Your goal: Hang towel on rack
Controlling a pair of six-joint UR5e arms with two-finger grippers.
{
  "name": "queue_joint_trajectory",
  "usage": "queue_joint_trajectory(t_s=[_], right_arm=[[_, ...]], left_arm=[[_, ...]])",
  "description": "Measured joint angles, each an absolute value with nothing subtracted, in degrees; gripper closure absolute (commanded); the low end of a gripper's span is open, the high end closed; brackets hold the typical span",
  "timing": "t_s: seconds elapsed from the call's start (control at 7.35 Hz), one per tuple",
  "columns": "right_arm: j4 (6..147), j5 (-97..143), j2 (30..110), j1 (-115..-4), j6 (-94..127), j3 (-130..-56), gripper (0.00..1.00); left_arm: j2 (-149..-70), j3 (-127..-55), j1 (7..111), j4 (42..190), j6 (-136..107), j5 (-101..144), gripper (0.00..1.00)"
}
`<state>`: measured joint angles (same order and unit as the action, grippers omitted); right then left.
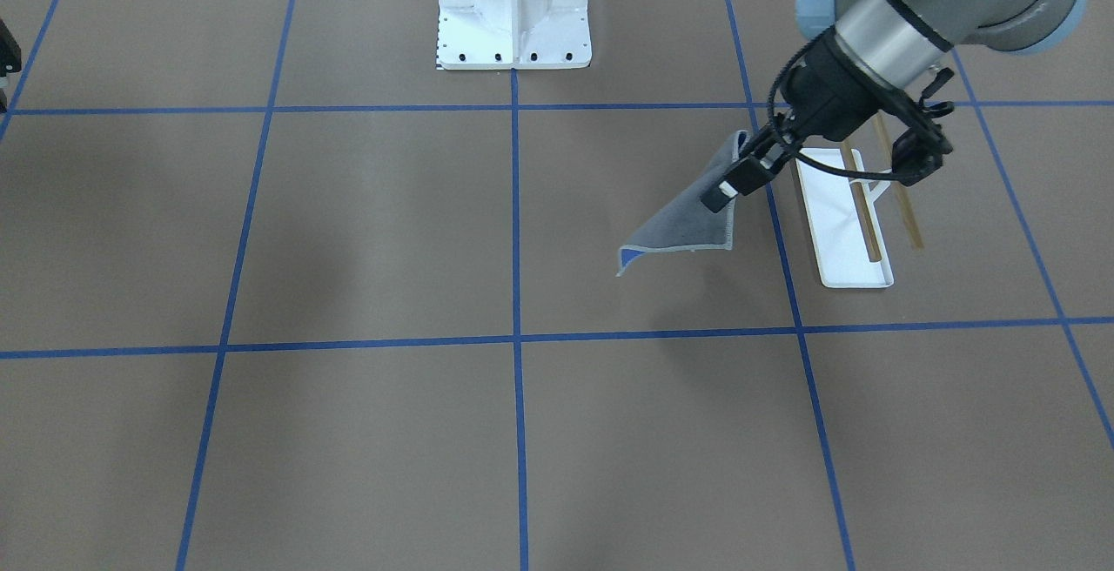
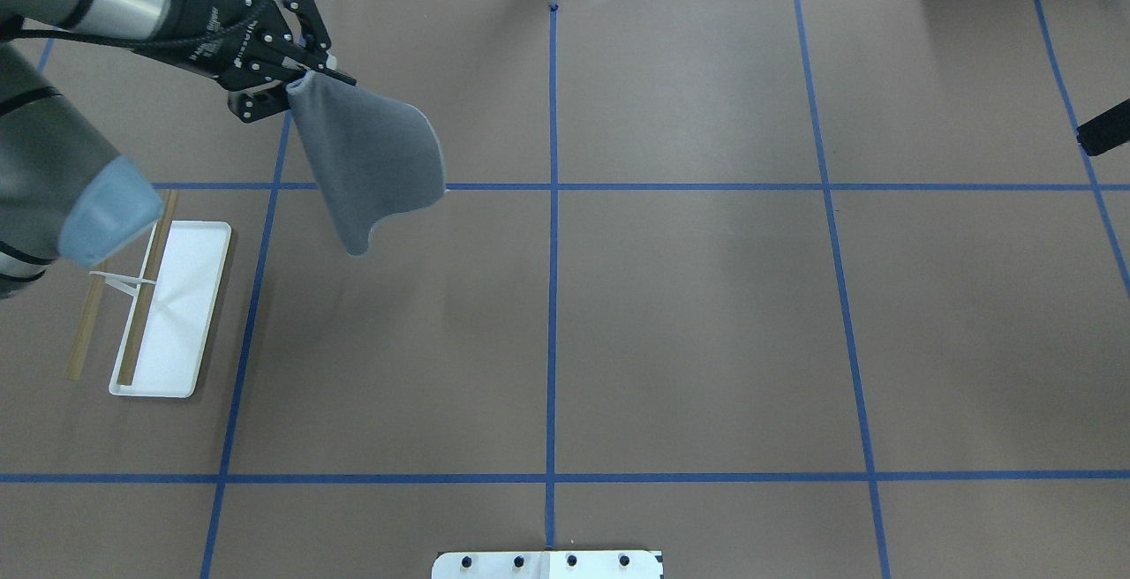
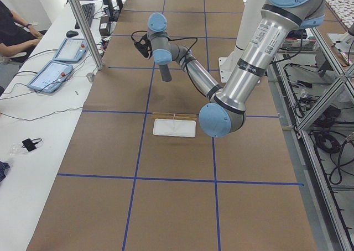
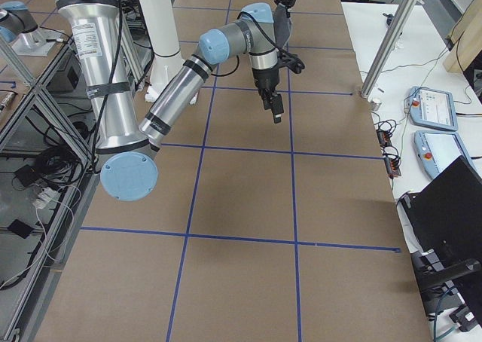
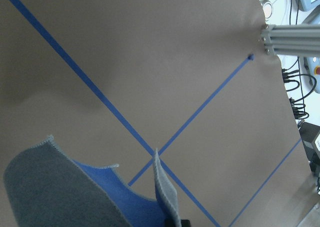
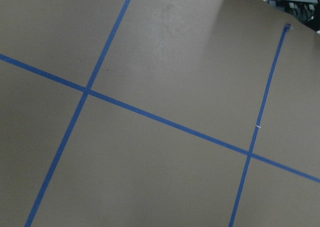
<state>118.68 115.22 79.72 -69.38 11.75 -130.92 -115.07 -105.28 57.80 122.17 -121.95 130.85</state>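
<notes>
My left gripper (image 2: 305,76) is shut on one corner of the dark grey towel (image 2: 371,155) and holds it in the air. The towel hangs down from the jaws, clear of the table, and also shows in the front view (image 1: 687,223). Its blue underside (image 5: 120,197) shows in the left wrist view. The rack (image 2: 172,314) stands on the table on my left side, nearer to me than the gripper, with a white tray base and two wooden rods (image 2: 146,288). In the front view the gripper (image 1: 735,181) is just beside the rack (image 1: 840,231). My right gripper (image 4: 276,116) hangs empty over the table, far from both; only its edge (image 2: 1103,133) shows overhead.
The brown table (image 2: 689,314) carries a grid of blue tape lines. The white bolted robot pedestal (image 1: 513,5) stands at the table's middle on my side. Tablets and cables lie on the side benches beyond the table.
</notes>
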Motion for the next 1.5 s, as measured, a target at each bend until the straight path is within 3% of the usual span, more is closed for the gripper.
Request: queue_joint_trajectory(t_s=[0.41,0.95,1.5], right_arm=[[118.8,128.0,81.4,-76.3,11.5,-123.0,0.00],[118.7,131.4,81.9,-77.7,11.5,-121.3,0.00],[118.7,131.5,81.9,-78.2,11.5,-121.4,0.00]], left_arm=[[-103.6,-108.5,63.3,122.2,-120.0,131.6,1.00],[-89.9,-113.3,64.8,122.3,-120.0,129.9,1.00],[-87.3,-116.8,60.6,122.5,-125.8,129.3,1.00]])
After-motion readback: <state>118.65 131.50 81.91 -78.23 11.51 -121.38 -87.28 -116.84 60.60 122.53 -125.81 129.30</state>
